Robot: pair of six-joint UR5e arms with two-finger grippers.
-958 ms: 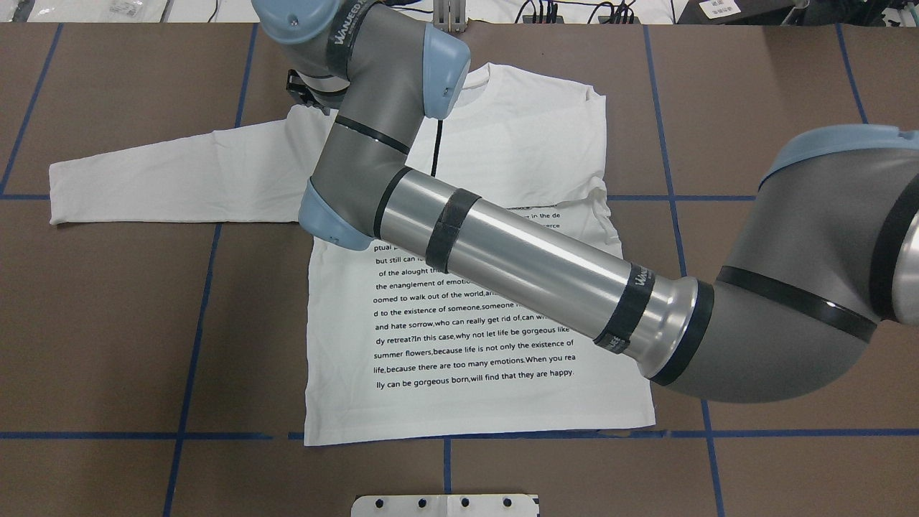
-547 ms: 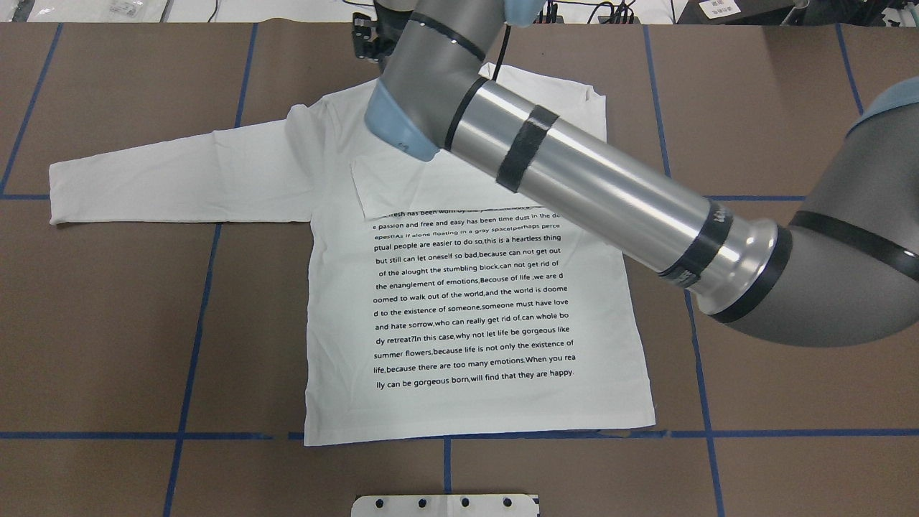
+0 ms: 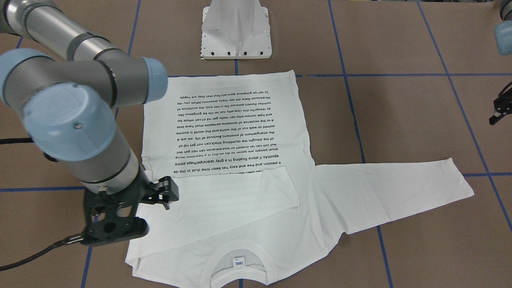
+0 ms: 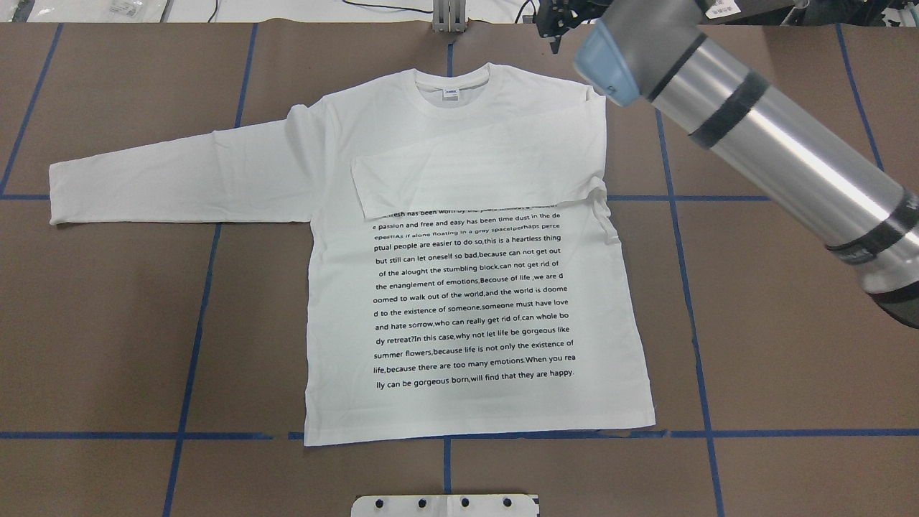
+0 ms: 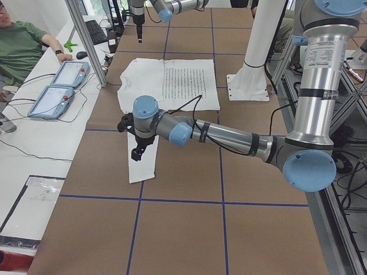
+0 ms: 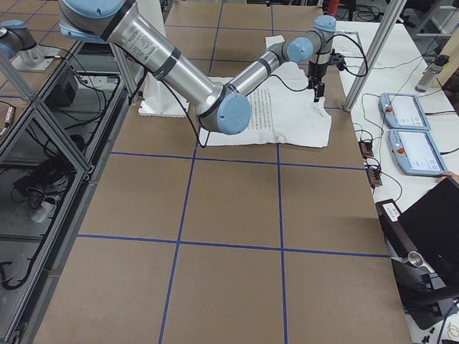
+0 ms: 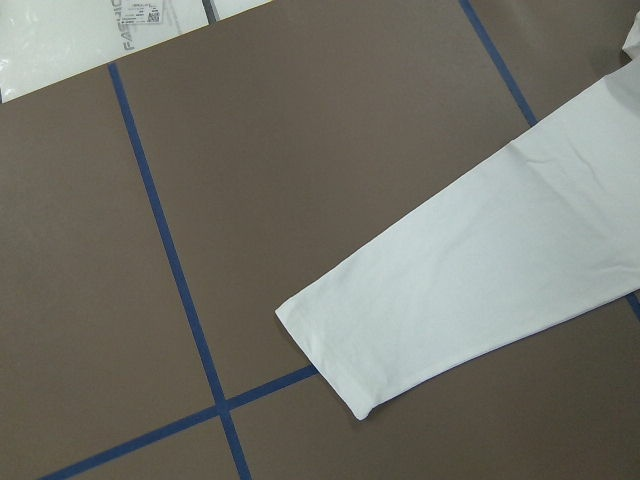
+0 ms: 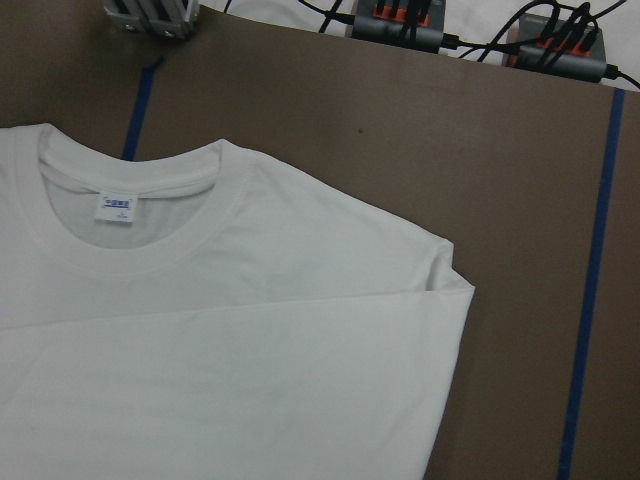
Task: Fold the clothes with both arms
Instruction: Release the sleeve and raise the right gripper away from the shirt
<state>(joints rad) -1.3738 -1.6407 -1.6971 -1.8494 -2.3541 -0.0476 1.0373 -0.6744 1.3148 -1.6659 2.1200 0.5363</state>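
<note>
The white long-sleeved T-shirt (image 4: 467,301) lies flat on the brown table, printed text up, collar and neck label (image 4: 450,93) at the far edge. One sleeve (image 4: 474,172) lies folded across the chest; the other sleeve (image 4: 179,176) stretches out flat to the left. My right gripper (image 3: 167,196) hovers empty and looks open beside the shirt's folded-side shoulder; it also shows in the overhead view (image 4: 556,21). My left gripper (image 3: 498,114) hangs over the outstretched sleeve's cuff (image 7: 400,330), apart from the cloth; I cannot tell its state.
The white pedestal base (image 3: 236,32) stands just past the shirt's hem. Blue tape lines (image 4: 194,323) cross the table. Two tablets (image 5: 57,86), cables and a seated person (image 5: 23,46) are beyond the far edge, next to an aluminium post (image 5: 86,40).
My right arm swung from over the shirt's left shoulder to the right and off the shirt, uncovering the folded sleeve, which stays laid across the chest.
</note>
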